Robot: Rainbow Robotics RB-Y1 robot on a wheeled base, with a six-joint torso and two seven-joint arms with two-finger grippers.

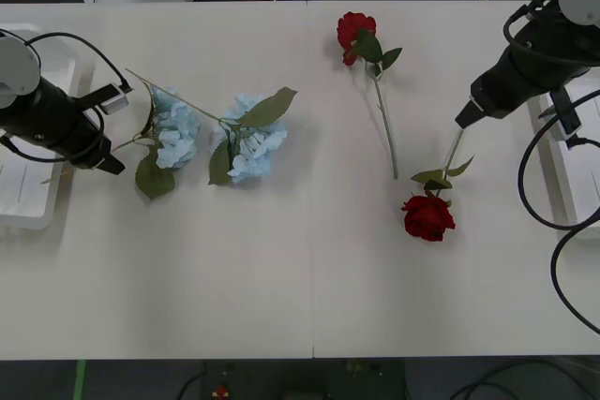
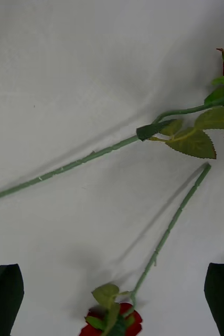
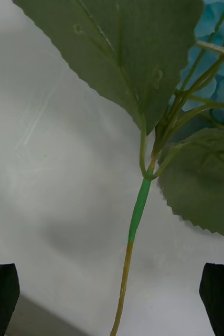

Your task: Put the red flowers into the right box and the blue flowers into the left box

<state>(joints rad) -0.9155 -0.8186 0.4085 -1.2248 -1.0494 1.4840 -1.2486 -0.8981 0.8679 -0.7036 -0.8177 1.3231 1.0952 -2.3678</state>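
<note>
While two roses [image 1: 428,216] lay right of centre on the table [image 1: 281,278], two blue flowers [image 1: 175,133] lay left of centre. Wrist views showed what the front view hid: right gripper [image 2: 112,299] open astride one rose stem, left gripper [image 3: 112,299] open astride a blue stem, neither gripping. Both arms angled inward from the boxes [image 1: 23,194].

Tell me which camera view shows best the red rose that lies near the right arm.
The front view: there the nearer red rose shows its whole bloom and part of its stem on the table. The right wrist view cuts off its bloom at the edge, though the stem is clear between open jaws. The left wrist view looks at a blue flower's stem.
</note>
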